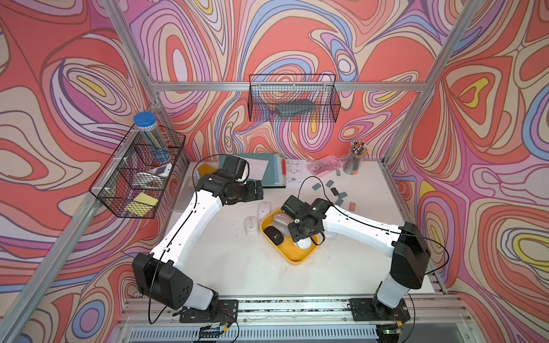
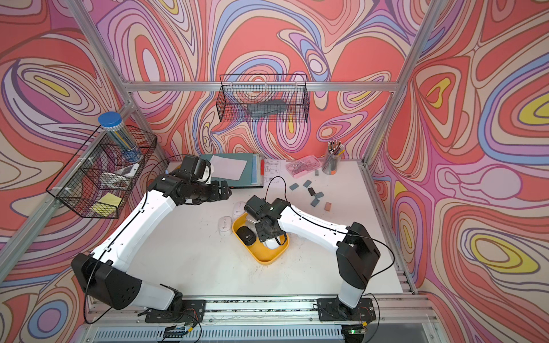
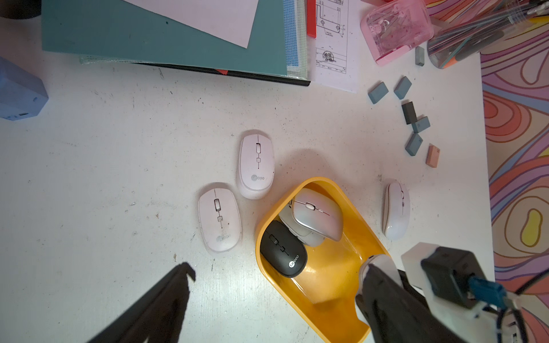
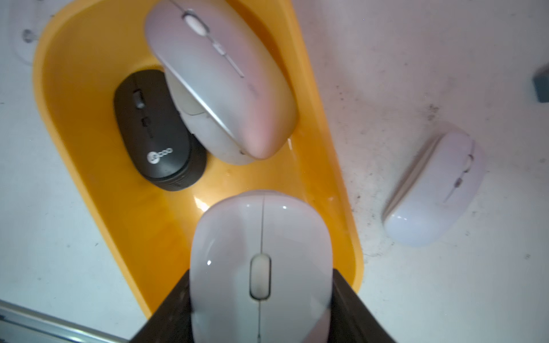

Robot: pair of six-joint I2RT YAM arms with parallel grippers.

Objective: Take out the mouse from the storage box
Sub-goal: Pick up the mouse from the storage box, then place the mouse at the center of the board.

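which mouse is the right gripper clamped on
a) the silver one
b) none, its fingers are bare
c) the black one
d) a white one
D: in the right wrist view the right gripper has a finger pressed against each side of the white mouse over the storage box, while the black mouse and silver mouse lie free.

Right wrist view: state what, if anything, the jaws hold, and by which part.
The right gripper holds the white mouse, jaws against its two long sides, beside the scroll wheel.

Right jaws hold a white mouse [image 2: 271,244] above the storage box [image 2: 263,255]
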